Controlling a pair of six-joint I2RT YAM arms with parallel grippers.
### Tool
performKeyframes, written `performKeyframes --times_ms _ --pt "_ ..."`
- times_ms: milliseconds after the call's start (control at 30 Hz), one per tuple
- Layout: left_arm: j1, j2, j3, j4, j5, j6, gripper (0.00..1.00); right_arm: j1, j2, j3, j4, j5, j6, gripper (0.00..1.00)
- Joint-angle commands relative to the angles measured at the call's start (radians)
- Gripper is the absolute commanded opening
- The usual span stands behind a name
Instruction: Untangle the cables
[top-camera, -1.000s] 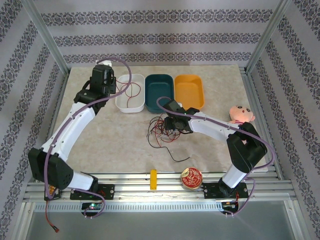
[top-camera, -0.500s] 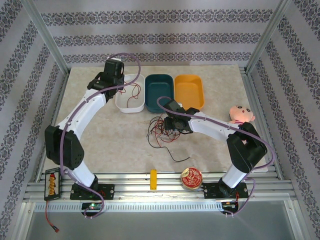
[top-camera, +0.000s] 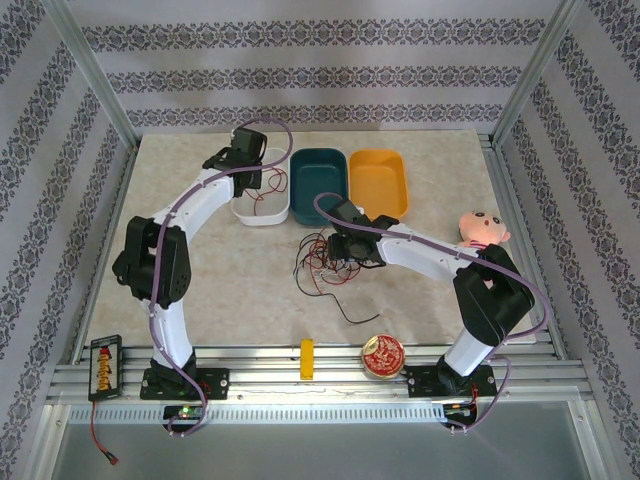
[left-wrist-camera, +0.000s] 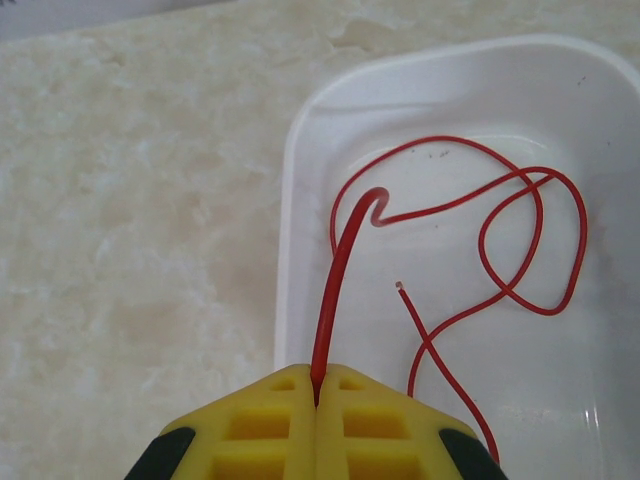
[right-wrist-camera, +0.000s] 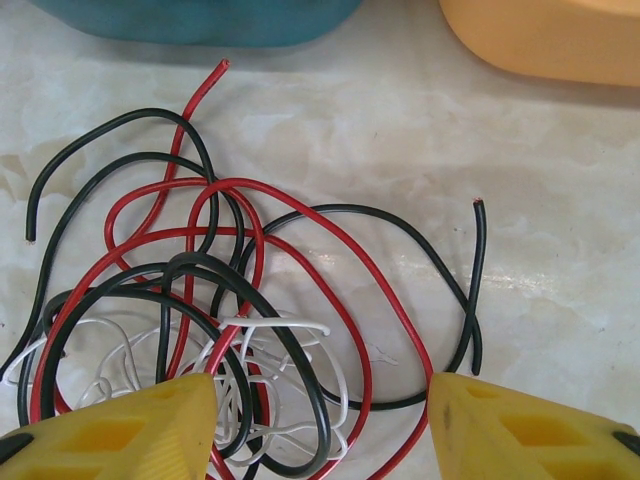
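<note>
Lying in a loose bunch near the middle of the table (top-camera: 215, 285), the cables (top-camera: 325, 262) are sitting just in front of the teal bin (top-camera: 318, 182). The right wrist view is showing them (right-wrist-camera: 200, 290) as overlapping red and black loops with thin white wire bunched underneath. One black strand (top-camera: 345, 310) is trailing away from the bunch toward the near edge.

One red cable (left-wrist-camera: 335, 290) is lying apart from the rest, looping across the floor of the white bin (left-wrist-camera: 290, 200). A bare end of red wire is showing near the middle of that bin. The left gripper (left-wrist-camera: 317, 385) is pinching this red cable, its yellow fingers (left-wrist-camera: 270, 420) pressing flat together with the wire coming out of the seam between them. From above, the left gripper (top-camera: 252, 178) is reaching over the white bin (top-camera: 262, 215), which is standing left of the teal one.

The right gripper (right-wrist-camera: 320, 395) is holding nothing. Its jaws are standing about half open, one yellow finger on each side of the bunch. Whether they are touching the wires I cannot tell. From above, the right gripper (top-camera: 345, 252) is sitting over the bunch.

Farther out, an orange bin (top-camera: 378, 182) is standing right of the teal one. A doll (top-camera: 482, 228) is lying near the right edge. A yellow block (top-camera: 307, 358) and a round red tin (top-camera: 382, 356) are resting at the near edge, and a battery pack (top-camera: 104, 367) is lying beside the left arm's base.
</note>
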Motion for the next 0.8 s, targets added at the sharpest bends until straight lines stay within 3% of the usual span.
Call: performKeyframes --times_ms 0,233,467,633,767 --pt "0.008 0.008 -0.007 0.014 0.021 -0.077 0.0 0.014 0.008 -0.002 0.006 -0.004 0.022 0.58" --pt "0.008 0.016 -0.077 0.05 0.036 -0.107 0.0 0.025 0.017 0.0 0.009 -0.002 0.021 0.58" --pt "0.007 0.02 -0.121 0.058 0.073 -0.133 0.18 0.028 0.014 0.001 0.01 0.0 0.02 0.58" --pt "0.007 0.004 -0.135 0.066 0.057 -0.129 0.39 0.028 0.013 0.006 0.009 0.001 0.013 0.58" --pt "0.007 -0.005 -0.134 0.063 0.05 -0.123 0.41 0.027 0.01 0.005 0.009 0.003 0.014 0.58"
